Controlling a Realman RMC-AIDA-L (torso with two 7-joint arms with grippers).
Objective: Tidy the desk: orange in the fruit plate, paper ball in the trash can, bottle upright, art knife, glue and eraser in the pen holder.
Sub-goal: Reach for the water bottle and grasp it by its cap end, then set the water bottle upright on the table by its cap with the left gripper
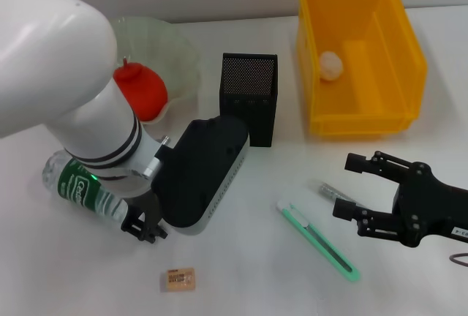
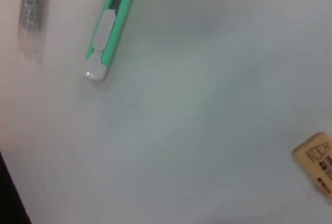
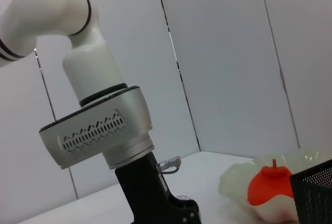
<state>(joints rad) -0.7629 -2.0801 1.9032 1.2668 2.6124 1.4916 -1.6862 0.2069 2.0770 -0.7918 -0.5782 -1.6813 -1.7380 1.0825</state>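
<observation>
Trouble is most likely around the bottle (image 1: 82, 188), which lies on its side at the near left, largely covered by the left arm. It is judged round and smooth, so a grasp made off its middle could set it rolling toward the near left edge of the table (image 1: 241, 279).

The left gripper (image 1: 144, 228) is seen low at the near end of the bottle. Its fingertips show below the wrist, partly open and closing, but whether the bottle is touched cannot be told.

The right gripper (image 1: 356, 186) hovers at the near right with its fingers spread wide and nothing held. Just to its left lie the glue (image 1: 335, 191) and the green art knife (image 1: 318, 241); a careless reach could knock either one away.

The eraser (image 1: 178, 279) lies at the near centre. The black pen holder (image 1: 249, 96) stands in the middle, apparently unfilled. The orange (image 1: 140, 91) is in the fruit plate (image 1: 179, 53) at the far left, and the paper ball (image 1: 330, 66) is in the yellow trash can (image 1: 395, 53) at the far right.
</observation>
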